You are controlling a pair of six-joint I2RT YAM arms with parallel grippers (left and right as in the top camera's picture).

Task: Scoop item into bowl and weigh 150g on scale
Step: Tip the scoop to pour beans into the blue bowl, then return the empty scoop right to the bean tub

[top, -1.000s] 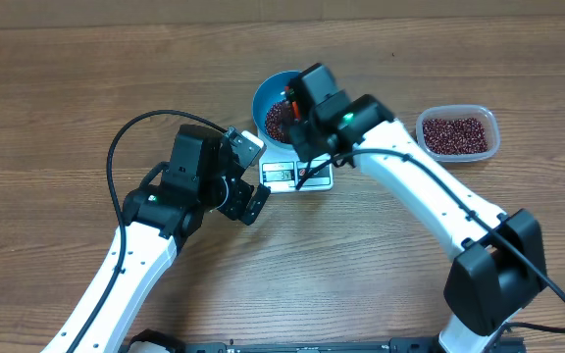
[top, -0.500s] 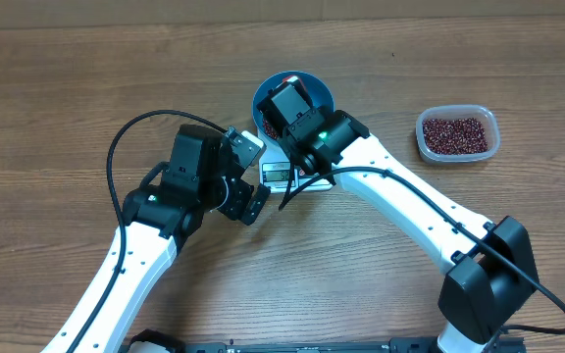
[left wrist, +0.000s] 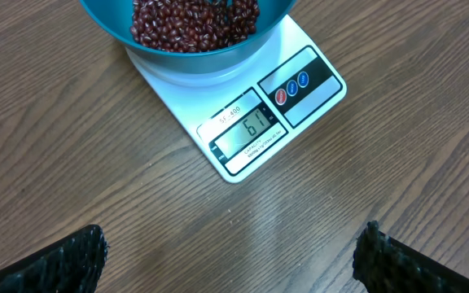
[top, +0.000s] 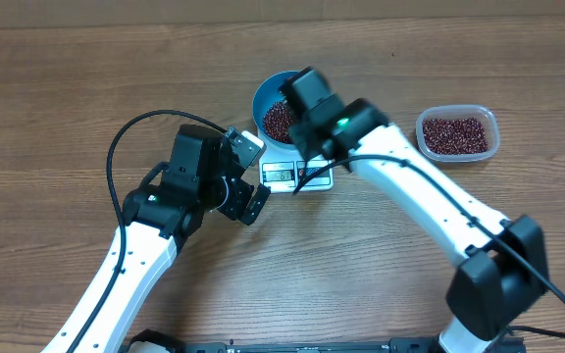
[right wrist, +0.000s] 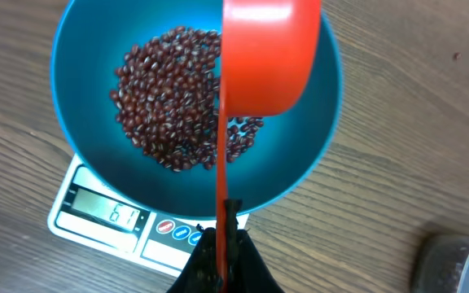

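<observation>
The blue bowl (right wrist: 80,98) stands on the white scale (right wrist: 104,216), whose display reads 61. A heap of dark red beans (right wrist: 169,98) lies in the bowl. My right gripper (right wrist: 222,244) is shut on the thin handle of an orange scoop (right wrist: 267,57), which hangs turned on its side over the bowl's right half. From overhead the right wrist covers part of the bowl (top: 263,98). My left gripper (left wrist: 230,268) is open over bare wood just left of the scale (left wrist: 251,130), with nothing between its fingers (left wrist: 55,264).
A clear plastic tub (top: 457,133) of more beans sits to the right of the scale. The left arm's cable loops over the table at the left. Bare wood surrounds the scale (top: 282,175).
The right wrist swung left over the bowl half a second ago and has come back to the right. The left arm has not moved.
</observation>
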